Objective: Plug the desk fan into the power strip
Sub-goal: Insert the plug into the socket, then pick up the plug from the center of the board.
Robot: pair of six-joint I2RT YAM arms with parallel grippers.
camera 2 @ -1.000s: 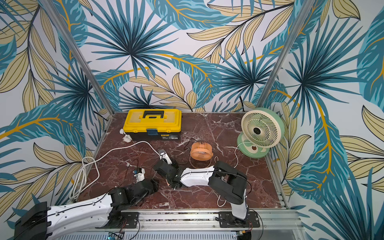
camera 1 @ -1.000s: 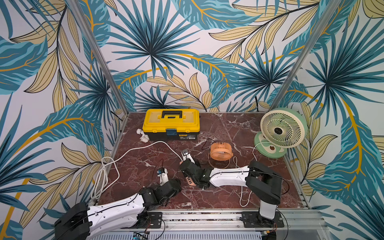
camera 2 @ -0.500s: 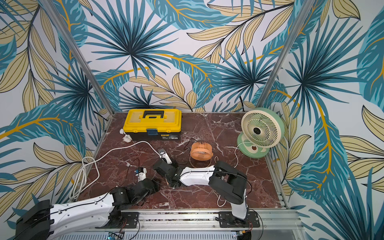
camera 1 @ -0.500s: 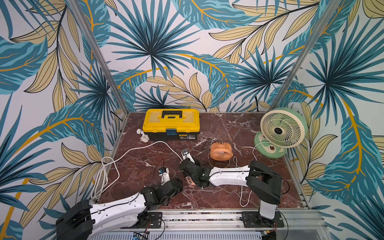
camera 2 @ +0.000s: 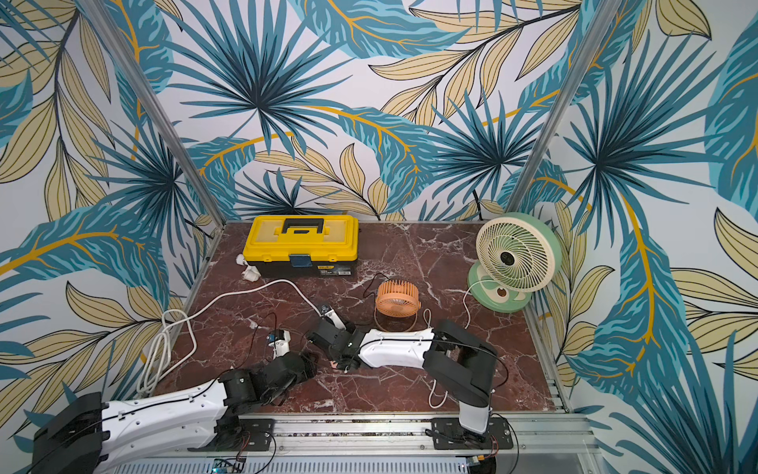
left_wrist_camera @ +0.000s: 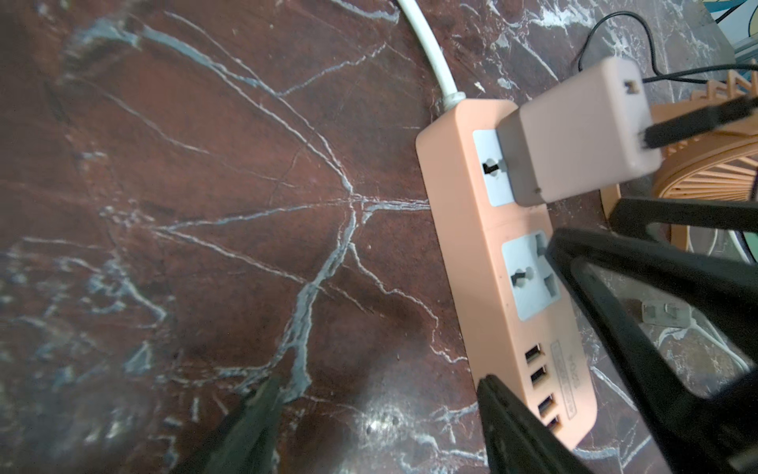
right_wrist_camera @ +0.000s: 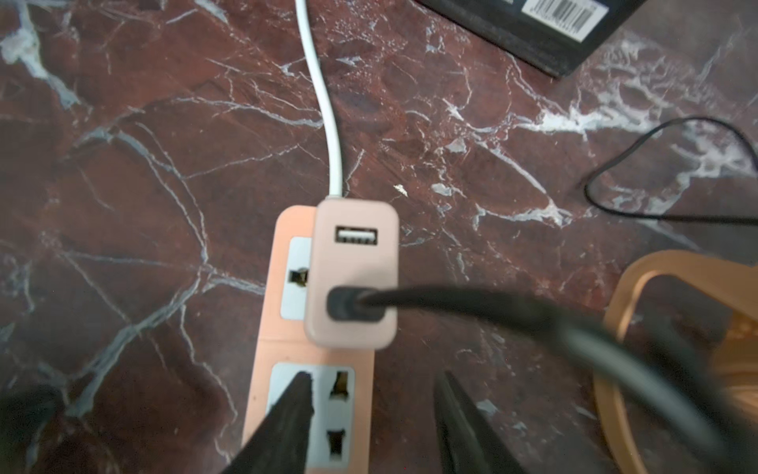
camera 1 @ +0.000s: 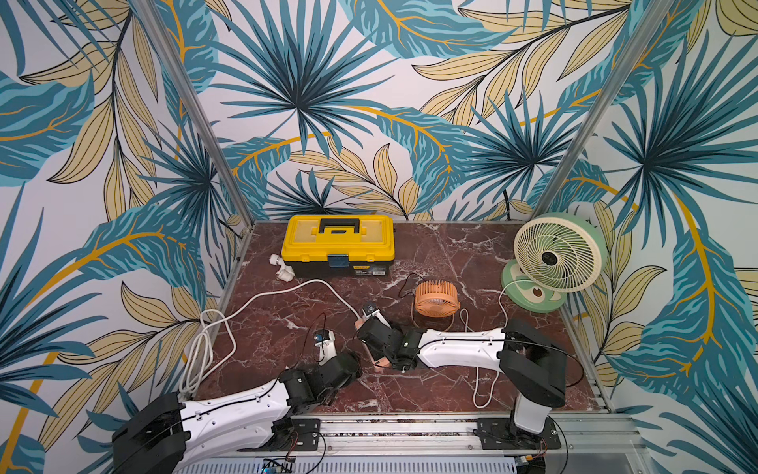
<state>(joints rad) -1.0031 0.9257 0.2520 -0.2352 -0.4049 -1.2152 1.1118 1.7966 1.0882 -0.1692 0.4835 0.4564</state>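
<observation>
Bench (camera 1: 410, 394) layout, read from left. Thick white cord (left_wrist_camera: 435, 61) loops in from the left edge to the power strip (left_wrist_camera: 498, 336), which lies flat at centre-front, largely beneath the right wrist in both top views. Left jaws stand wide apart and empty, one tip over the strip's USB-port end, the other over bare marble. A pink USB adapter (left_wrist_camera: 574, 135) appears fully seated in the socket nearest the cord. It carries the black lead (right_wrist_camera: 451, 301) of the orange desk fan (camera 1: 436, 296), which stands just right of the strip. Right jaws are parted and hold nothing, one tip over the strip's free second socket (right_wrist_camera: 340, 410), the other over marble right of the strip, short of the adapter. Judged handling: the strip is a light, rigid plastic bar, likely to skate on polished stone and to be tugged by its stiff cord. It is best pinched across its long salmon sides, clear of the sockets. Against the view a second earlier, both arms lie almost where they were; the right jaws have widened.
</observation>
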